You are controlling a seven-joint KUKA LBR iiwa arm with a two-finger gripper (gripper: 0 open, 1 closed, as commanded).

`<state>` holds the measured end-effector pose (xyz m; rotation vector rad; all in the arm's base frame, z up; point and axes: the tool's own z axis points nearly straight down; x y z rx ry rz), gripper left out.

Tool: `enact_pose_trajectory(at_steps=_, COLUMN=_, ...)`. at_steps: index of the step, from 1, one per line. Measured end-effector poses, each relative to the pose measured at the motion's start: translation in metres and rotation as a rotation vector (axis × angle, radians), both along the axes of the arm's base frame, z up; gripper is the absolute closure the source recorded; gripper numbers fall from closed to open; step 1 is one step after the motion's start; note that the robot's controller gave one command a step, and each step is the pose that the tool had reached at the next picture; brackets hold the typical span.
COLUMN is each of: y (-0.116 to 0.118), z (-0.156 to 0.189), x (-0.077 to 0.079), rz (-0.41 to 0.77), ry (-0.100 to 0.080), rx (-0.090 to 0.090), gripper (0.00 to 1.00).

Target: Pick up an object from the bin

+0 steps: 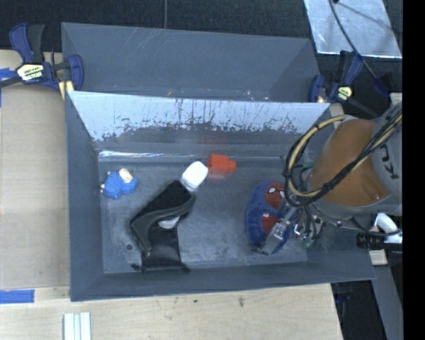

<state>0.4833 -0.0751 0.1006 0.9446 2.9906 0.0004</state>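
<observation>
Hanging low at the right end of the bin (pixel 198 278), my gripper (pixel 284 234) meets the lower right edge of a blue thing with red patches (pixel 256 217); whether my jaws are open or closed I cannot tell. That thing lies on the floor just left of me, rounded and soft-looking, well apart from the black shoe-like thing (pixel 159 225).

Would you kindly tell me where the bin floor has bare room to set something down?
The widest bare floor lies between the black object and the blue-and-red thing. A smaller patch sits between the small blue toy and the white cap. The right end is crowded, with the hand over the blue-and-red thing.
</observation>
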Motion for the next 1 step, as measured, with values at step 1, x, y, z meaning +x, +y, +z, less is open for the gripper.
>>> enact_pose_trajectory(at_steps=1, y=-0.0002, z=-0.0007, x=0.0032, rz=-0.18, ry=-0.004, rx=-0.001, gripper=0.0)
